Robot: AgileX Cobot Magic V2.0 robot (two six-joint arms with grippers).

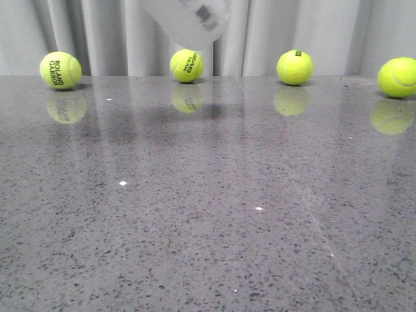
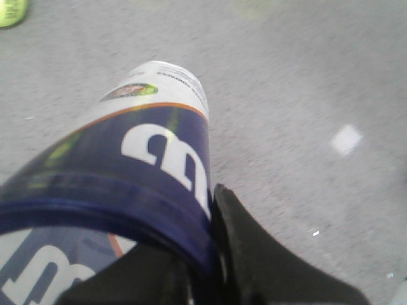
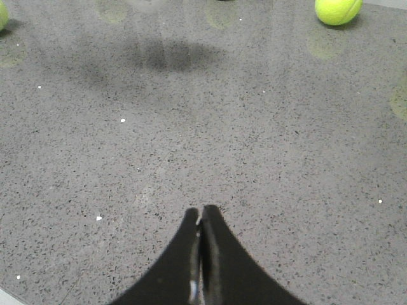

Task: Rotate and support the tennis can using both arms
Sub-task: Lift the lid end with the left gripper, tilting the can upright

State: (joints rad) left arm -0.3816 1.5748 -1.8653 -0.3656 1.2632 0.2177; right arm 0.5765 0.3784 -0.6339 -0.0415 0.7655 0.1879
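The tennis can (image 1: 186, 19) hangs tilted and blurred at the top of the front view, lifted off the table, with its barcode showing. In the left wrist view the tennis can (image 2: 149, 146) fills the foreground, its navy band and white letter towards me and its far end pointing away. My left gripper (image 2: 202, 238) is shut on the can's navy rim, one black finger (image 2: 254, 254) outside the wall and the other inside the mouth. My right gripper (image 3: 201, 213) hovers over bare table, shut with nothing between its fingers. Neither arm shows in the front view.
Several yellow-green tennis balls (image 1: 60, 70) (image 1: 186, 65) (image 1: 294, 67) (image 1: 398, 77) lie along the far edge of the grey speckled table (image 1: 208, 227), before a grey curtain. One ball (image 3: 338, 9) lies far ahead of the right gripper. The can's shadow (image 3: 172, 56) falls on the tabletop.
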